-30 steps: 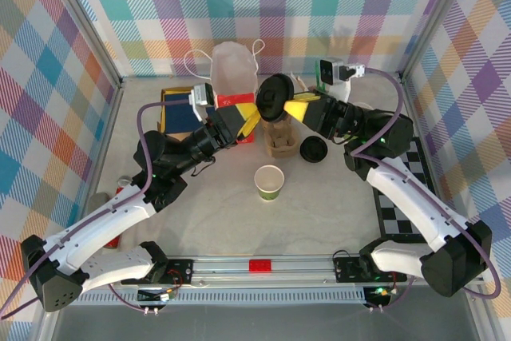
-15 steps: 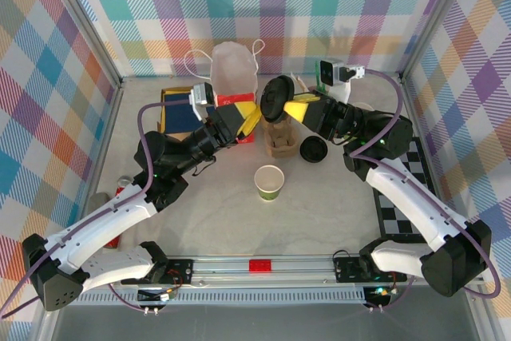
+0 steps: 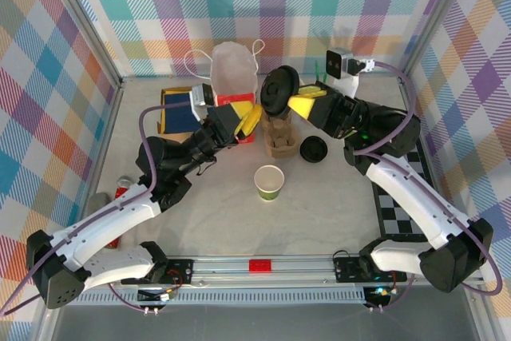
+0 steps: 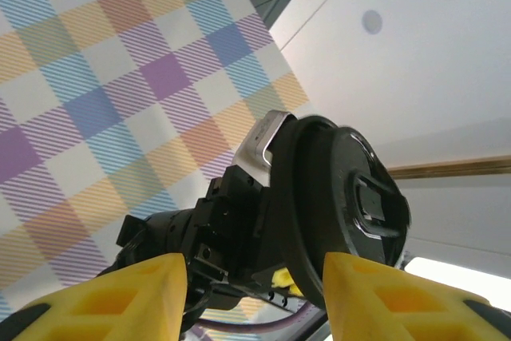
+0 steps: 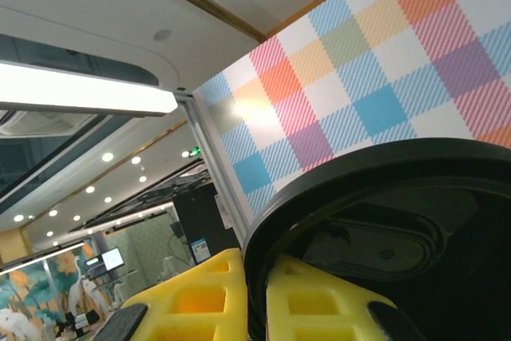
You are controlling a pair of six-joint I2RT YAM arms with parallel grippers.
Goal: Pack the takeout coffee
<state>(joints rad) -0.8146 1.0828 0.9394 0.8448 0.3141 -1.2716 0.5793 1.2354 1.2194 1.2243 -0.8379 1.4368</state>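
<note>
My right gripper [image 3: 292, 103] is raised over the back of the table and shut on the rim of a round black lid [image 3: 279, 90], held on edge. In the right wrist view the lid [image 5: 383, 197] sits pinched between the yellow fingers [image 5: 200, 293]. My left gripper [image 3: 251, 120] hangs just left of it, open, nothing between its fingers [image 4: 136, 293]; the lid [image 4: 343, 189] shows beyond them. A lidless olive-green paper cup [image 3: 269, 182] with a cream rim stands mid-table. The takeout coffee things are in view.
A white bag with handles [image 3: 233, 68] over a red base stands at the back. A brown cardboard carrier [image 3: 279, 141] is under the grippers, a loose black lid [image 3: 313, 149] to its right. A blue-and-yellow flat thing [image 3: 174, 111] lies back left, a checkerboard [image 3: 403, 197] at right.
My right gripper has lifted the black lid a little up and to the right. The left gripper has barely shifted and stays open.
</note>
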